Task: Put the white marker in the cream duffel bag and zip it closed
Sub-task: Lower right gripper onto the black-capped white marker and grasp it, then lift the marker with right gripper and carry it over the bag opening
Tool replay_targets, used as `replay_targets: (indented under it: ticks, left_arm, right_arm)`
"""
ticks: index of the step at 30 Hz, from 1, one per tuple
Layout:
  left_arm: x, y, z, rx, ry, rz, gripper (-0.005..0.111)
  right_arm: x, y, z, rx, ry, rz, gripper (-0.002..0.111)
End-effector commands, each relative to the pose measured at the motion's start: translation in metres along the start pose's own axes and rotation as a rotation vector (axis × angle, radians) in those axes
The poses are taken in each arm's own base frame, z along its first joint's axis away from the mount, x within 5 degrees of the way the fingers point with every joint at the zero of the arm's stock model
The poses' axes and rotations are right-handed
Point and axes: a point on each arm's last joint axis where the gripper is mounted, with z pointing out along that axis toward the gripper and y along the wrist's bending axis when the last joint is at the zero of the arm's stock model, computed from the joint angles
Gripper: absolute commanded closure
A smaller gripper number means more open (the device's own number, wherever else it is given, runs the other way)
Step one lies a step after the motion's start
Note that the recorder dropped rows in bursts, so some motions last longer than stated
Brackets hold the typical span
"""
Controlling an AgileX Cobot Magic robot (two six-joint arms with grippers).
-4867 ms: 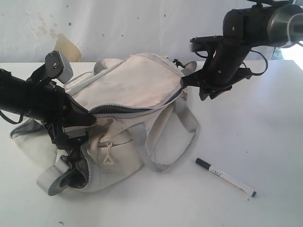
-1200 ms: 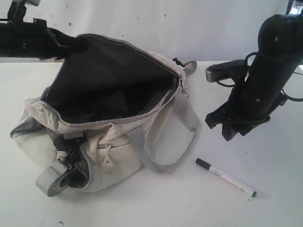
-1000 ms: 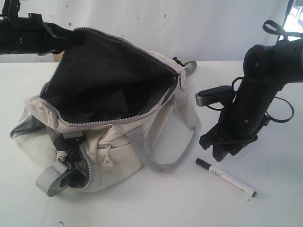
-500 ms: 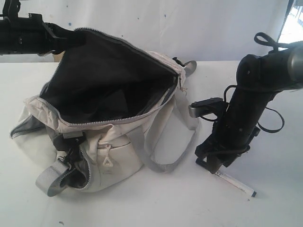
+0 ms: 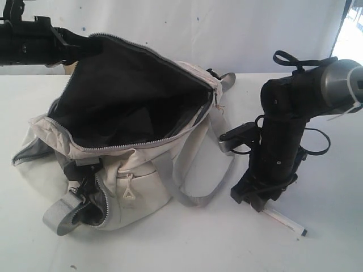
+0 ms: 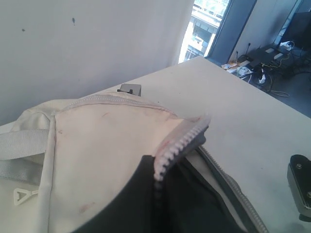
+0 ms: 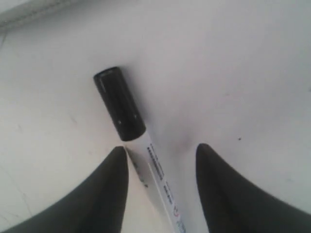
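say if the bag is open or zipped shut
Open. The left gripper holds one side of the bag up, the zipper teeth are parted, and the dark lining shows.

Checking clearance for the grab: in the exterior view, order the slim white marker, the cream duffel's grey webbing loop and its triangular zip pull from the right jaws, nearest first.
1. Slim white marker, far right, on the white table.
2. Grey webbing loop, middle.
3. Cream triangular zip pull, left, on the cream fabric duffel bag's front.
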Motion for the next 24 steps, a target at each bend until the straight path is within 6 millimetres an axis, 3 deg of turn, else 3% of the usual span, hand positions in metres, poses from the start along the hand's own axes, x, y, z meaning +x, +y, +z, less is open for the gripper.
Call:
replay_targets:
  ticks: [1,9,17,24]
  left_arm:
    - [-0.004,0.0,-0.002,0.004,-0.011,0.002,0.106]
    - [-0.004,0.0,-0.002,0.004,-0.011,0.002,0.106]
    - [-0.004,0.0,-0.002,0.004,-0.011,0.002,0.106]
    - [-0.004,0.0,-0.002,0.004,-0.011,0.002,0.106]
  right_arm:
    - [0.001,0.0,0.003,0.015,-0.02,-0.002,0.066]
    - [0.002,0.0,0.016,0.007,0.014,-0.001,0.072]
    - [0.003,0.0,0.021,0.001,0.042,-0.001,0.106]
    - [0.003,0.0,0.021,0.001,0.043,-0.003,0.108]
